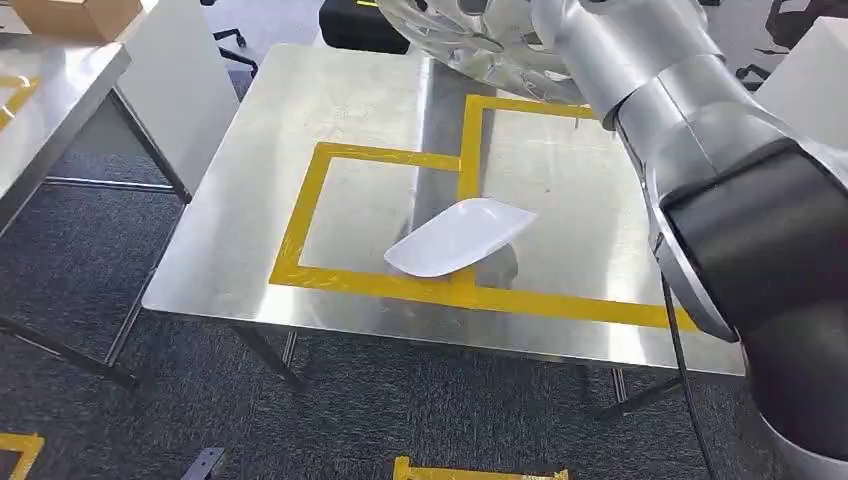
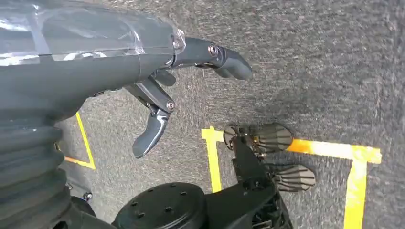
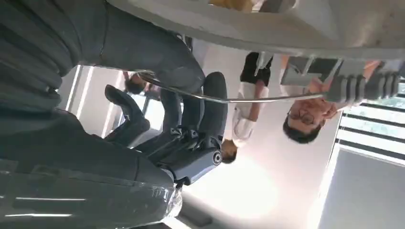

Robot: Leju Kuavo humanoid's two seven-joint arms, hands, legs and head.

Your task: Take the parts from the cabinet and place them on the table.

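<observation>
My rig's right arm (image 1: pixel 640 70) shows brushed silver segments and a glossy black shell at four o'clock; the left hand (image 2: pixel 157 90) has dark grey fingers, bright screws, ribbed cover.

bright, even indoor light; one wrist view backlit

head view sharp, steel table (image 1: pixel 330 120) carrying soft glare and a dark reflected band toward 12 o'clock; white part (image 1: pixel 460 238) throws a short soft shadow toward 4 o'clock. right wrist view blown out at 5 o'clock, right hand (image 3: pixel 191 138) dark against it, background soft. left wrist view evenly lit, carpet grain crisp.
</observation>
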